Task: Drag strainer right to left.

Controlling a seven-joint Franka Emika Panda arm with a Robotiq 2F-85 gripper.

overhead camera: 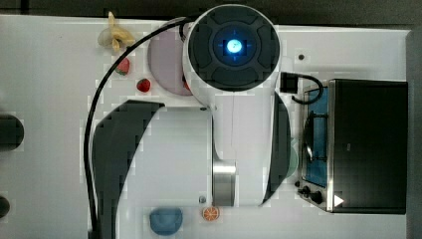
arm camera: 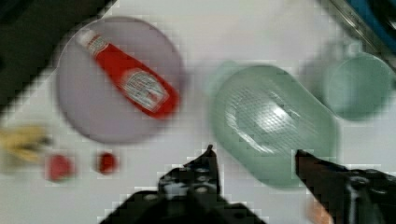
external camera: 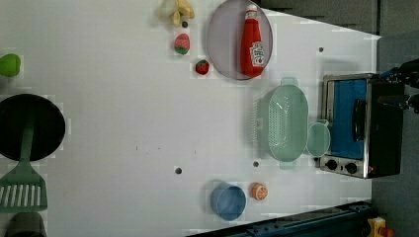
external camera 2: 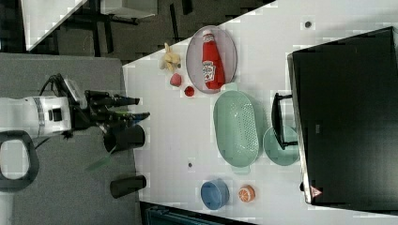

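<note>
The strainer [external camera: 287,123] is a pale mint-green oval colander with a grid of small holes. It lies on the white table near the toaster oven, seen also in the right view [external camera 2: 236,127]. In the wrist view the strainer [arm camera: 273,126] lies just past my fingertips, with one dark finger [arm camera: 208,161] beside its rim and the other over its edge. My gripper [arm camera: 254,156] is open and holds nothing. In the right view the gripper [external camera 2: 137,107] hangs high, drawn over the table's left edge, well apart from the strainer.
A small mint cup [external camera: 317,139] sits between the strainer and the toaster oven [external camera: 363,126]. A purple plate [external camera: 222,44] carries a ketchup bottle [external camera: 252,42]. Strawberries [external camera: 201,66], a blue bowl [external camera: 229,201], an orange slice [external camera: 259,191], a black utensil holder and a green spatula [external camera: 22,185] are spread around.
</note>
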